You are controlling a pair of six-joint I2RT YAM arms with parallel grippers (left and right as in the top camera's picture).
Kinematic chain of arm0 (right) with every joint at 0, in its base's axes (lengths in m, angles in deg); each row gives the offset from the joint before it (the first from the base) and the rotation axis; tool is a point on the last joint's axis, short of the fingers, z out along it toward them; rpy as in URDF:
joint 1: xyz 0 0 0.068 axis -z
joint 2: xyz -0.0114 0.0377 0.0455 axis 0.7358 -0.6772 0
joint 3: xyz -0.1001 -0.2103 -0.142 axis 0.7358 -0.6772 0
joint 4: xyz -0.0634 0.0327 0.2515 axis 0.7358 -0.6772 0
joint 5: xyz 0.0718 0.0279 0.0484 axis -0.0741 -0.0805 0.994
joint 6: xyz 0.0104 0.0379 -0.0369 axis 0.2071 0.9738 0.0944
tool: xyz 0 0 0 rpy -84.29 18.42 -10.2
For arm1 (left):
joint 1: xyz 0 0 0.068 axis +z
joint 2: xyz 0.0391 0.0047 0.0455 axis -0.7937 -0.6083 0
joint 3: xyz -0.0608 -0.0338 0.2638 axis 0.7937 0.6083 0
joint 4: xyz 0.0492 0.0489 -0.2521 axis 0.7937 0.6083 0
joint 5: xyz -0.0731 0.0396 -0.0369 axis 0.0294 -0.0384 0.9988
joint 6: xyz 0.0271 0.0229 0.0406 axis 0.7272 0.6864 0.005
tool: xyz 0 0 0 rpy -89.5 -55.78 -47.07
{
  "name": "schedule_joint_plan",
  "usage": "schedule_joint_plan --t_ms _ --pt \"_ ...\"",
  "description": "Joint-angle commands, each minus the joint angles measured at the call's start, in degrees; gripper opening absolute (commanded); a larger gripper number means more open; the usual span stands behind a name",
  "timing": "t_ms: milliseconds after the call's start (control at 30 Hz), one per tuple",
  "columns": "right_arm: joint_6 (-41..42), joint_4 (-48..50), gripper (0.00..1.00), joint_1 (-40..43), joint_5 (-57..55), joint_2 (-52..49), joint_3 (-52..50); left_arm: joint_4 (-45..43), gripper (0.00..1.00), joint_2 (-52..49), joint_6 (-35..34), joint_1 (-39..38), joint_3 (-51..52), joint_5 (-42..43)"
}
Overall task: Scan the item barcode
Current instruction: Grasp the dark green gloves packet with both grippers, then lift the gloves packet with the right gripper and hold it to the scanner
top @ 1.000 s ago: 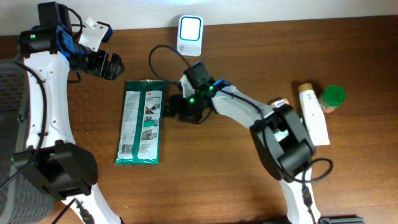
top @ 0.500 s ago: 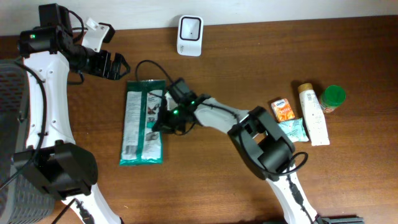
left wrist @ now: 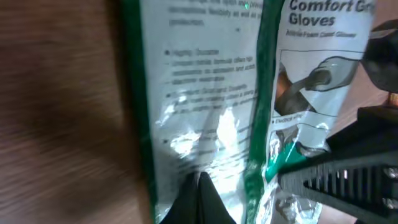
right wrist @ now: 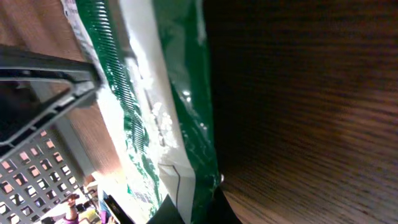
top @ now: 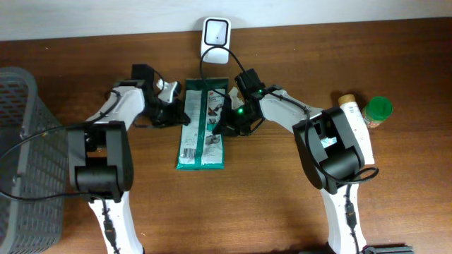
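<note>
Overhead, the glove package [top: 201,134] lies flat on the tabletop [top: 282,204], its long side running near to far, just near of the white scanner [top: 215,32] at the far edge. The left tool [top: 176,115] meets the package's left edge and the right tool [top: 222,125] meets its right edge, about level with each other. A grey basket [top: 21,155] stands at the far left. A green-capped bottle [top: 378,111] is well off to the right.

From the left wrist, the glove package [left wrist: 211,93] fills the view, green borders and white printed panels under shiny film. The left tool [left wrist: 199,199] is pressed together into one dark tip resting on the film; whether any film is caught I cannot tell. The right tool [left wrist: 336,180] shows at the lower right.

From the right wrist, the package's [right wrist: 161,112] green edge is raised off the tabletop [right wrist: 298,112] and runs down between the fingers of the right tool [right wrist: 193,208], which pinches it. The left tool [right wrist: 43,81] shows at the left.
</note>
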Motion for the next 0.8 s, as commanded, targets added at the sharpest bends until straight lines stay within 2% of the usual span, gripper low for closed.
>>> schedule_joint_plan --t_ms 0,67,100,133,167,200,300,333,367,433,467,567,633,667,733,767 --pt "-0.83 -0.70 0.04 0.20 -4.66 -0.17 -1.70 -0.87 0.00 0.44 -3.65 -1.55 0.81 -3.08" --pt "-0.83 -0.70 0.05 0.20 -4.63 -0.17 -1.75 -0.90 0.00 0.44 -4.87 -2.36 0.85 -4.85" --pt "-0.76 0.28 0.24 0.13 -4.61 -0.20 -2.16 -0.85 0.00 0.44 -4.90 -2.62 0.85 -4.83" --pt "1.40 5.05 0.38 -0.66 -4.48 -0.26 -3.63 -0.83 0.00 0.44 -5.07 -2.62 0.85 -4.83" --pt "2.93 7.72 0.38 -1.27 -4.35 -0.46 -4.39 -0.83 0.00 0.44 -5.07 -2.62 0.85 -4.83" --pt "4.92 13.92 0.38 -3.08 -3.26 -1.16 -5.53 -0.79 0.00 0.44 -5.07 -2.62 0.85 -4.81" --pt "5.97 18.95 0.36 -5.79 -3.61 -1.77 -5.57 -0.59 0.00 0.44 -5.07 -2.62 0.85 -4.81" --pt "6.36 19.37 0.33 -5.88 -4.04 -2.01 -5.57 -0.59 0.00 0.44 -5.07 -2.62 0.85 -4.81" --pt "6.32 19.10 0.20 -5.73 -4.22 -2.12 -5.62 -0.57 0.00 0.44 -5.07 -2.60 0.85 -4.81" --pt "5.40 18.69 0.04 -5.09 -4.20 -2.12 -5.62 -0.57 0.00 0.44 -4.98 -2.60 0.85 -4.85" --pt "2.29 18.14 0.04 -4.79 -3.65 -1.95 -5.62 -0.61 0.00 0.63 -2.99 -2.49 0.72 -4.81" --pt "-5.49 14.10 0.04 -3.17 -2.54 1.44 -5.62 2.05 0.00 6.71 -2.64 0.87 -1.07 -5.18" --pt "-12.20 8.02 0.04 -0.98 -2.21 8.76 -5.62 5.33 0.00 15.63 -2.64 3.69 -1.11 -11.58" --pt "-17.57 3.85 0.04 0.85 0.48 13.81 -5.62 6.88 0.03 19.26 -2.62 4.24 -1.11 -16.26" --pt "-25.05 -3.78 0.04 4.48 5.18 22.10 -5.62 8.90 0.16 24.02 -2.64 4.28 -1.11 -24.20" --pt "-29.75 -8.33 0.04 6.91 9.09 27.39 -5.62 9.09 0.27 24.92 -2.64 4.28 -1.11 -26.38"
